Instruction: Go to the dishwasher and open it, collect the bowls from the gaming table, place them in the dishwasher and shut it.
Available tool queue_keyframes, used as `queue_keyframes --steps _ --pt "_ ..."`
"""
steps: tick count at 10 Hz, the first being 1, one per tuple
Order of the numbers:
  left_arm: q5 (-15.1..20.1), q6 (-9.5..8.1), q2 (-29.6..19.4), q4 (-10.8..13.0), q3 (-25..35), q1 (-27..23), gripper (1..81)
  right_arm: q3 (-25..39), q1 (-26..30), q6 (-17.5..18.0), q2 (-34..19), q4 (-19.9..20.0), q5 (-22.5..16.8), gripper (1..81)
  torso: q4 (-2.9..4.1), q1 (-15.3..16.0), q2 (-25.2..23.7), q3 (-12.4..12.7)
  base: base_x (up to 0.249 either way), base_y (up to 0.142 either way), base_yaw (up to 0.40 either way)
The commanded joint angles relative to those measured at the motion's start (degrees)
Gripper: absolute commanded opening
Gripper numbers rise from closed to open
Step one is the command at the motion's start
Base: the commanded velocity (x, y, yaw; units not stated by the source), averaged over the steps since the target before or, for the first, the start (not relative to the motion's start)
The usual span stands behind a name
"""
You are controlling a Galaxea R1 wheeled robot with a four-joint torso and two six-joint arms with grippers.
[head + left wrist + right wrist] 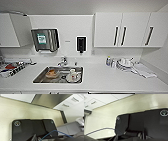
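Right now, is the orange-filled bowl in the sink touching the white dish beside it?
Apart. The head view shows bare sink floor between the orange-filled bowl and the white dish.

White counter (100,75) with steel sink (58,75); white wall cabinets (125,29) above.

Steel dishwasher front (52,100) beside white drawers (70,104)

The left wrist's dark plate (33,128) hung low near pale flooring, a blue cable (52,133) curving across it. The right wrist's dark plate (142,124) hung likewise, with a black cable (100,130) trailing beside it.
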Motion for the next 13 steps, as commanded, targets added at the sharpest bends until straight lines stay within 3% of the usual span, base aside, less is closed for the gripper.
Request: queue_keyframes --steps 1,2,4,6,7,9,12,13 --pt "-2.4 0.09 -10.7 0.8 10.5 -3.6 81.1 8.7 6.5 1.5 -7.8 1.6 -3.1 81.1 0.00 3.6 -5.6 -5.3 0.000 0.000 0.000" --pt "-2.4 0.00 -12.8 0.8 12.4 -4.3 81.1 10.1 7.2 1.9 -8.8 1.6 -3.1 81.1 0.00 4.8 -7.5 -6.8 0.000 0.000 0.000" --pt "-2.4 0.00 -18.6 0.7 19.1 -6.1 81.1 12.4 8.1 2.0 -10.5 1.7 -2.7 81.1 0.00 7.4 -11.4 -4.5 0.000 0.000 0.000" --pt "-1.4 -0.17 -24.0 0.1 25.6 -9.4 81.1 13.3 9.2 2.2 -11.0 2.2 -2.7 81.1 0.00 9.2 -14.4 -5.2 0.000 0.000 0.000" --pt "0.0 -0.61 -26.3 0.0 28.1 -11.8 81.1 13.4 9.7 2.3 -11.1 2.4 -2.7 81.1 0.00 10.5 -16.4 -5.3 0.000 0.000 0.000" --pt "7.2 -3.42 -30.2 0.1 32.8 -17.5 81.1 14.1 11.0 2.7 -11.5 2.5 -3.0 81.1 0.00 13.0 -20.3 -5.4 0.000 0.000 0.000" --pt "10.0 -3.78 -34.0 0.0 38.7 -22.7 81.1 17.4 13.1 4.4 -14.0 2.5 -2.9 81.1 0.00 16.5 -25.9 -11.0 0.000 0.000 0.000" --pt "13.1 -3.87 -34.3 -0.1 39.4 -24.4 81.1 18.7 13.8 5.0 -14.9 2.5 -2.9 81.1 0.00 17.5 -27.6 -12.0 0.000 0.000 0.000"
